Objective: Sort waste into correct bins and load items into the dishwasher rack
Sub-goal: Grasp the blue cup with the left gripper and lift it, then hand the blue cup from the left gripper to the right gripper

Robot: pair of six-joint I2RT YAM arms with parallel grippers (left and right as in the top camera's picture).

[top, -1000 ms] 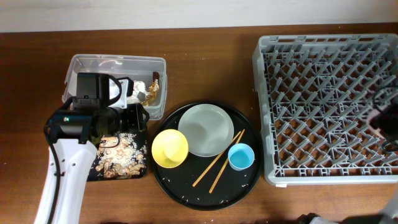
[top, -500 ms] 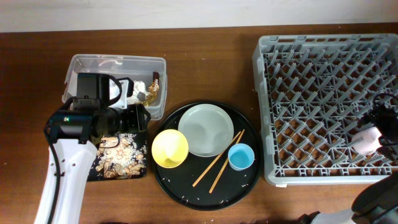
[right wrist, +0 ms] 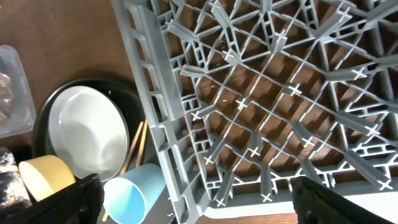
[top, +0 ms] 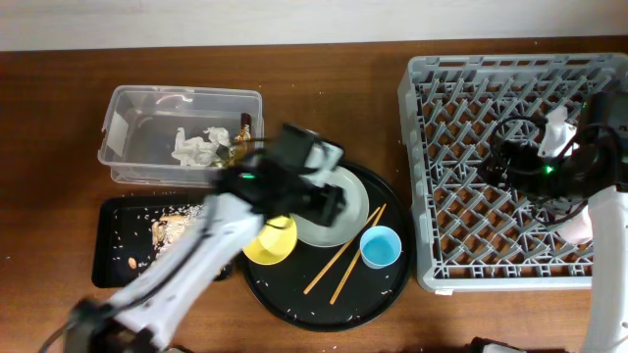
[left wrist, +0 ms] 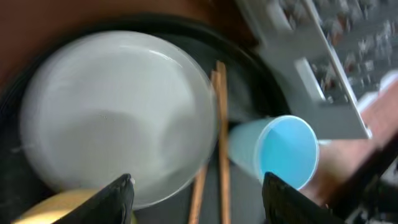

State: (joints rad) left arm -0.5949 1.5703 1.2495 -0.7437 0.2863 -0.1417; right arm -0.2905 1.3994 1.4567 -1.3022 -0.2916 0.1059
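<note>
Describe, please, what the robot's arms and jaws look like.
The left arm and right arm each have a smooth white link ending in a black wrist unit. The right shows a small green light and looping black cable. The jaws are black.

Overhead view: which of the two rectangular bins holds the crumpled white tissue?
The clear plastic tub holds the tissue; the shallow black tray beside it holds crumbly food scraps instead.

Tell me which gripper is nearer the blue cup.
Left. The left gripper hangs open over the plate, just beside the blue cup. The right gripper is over the dishwasher rack, beyond its near wall.
</note>
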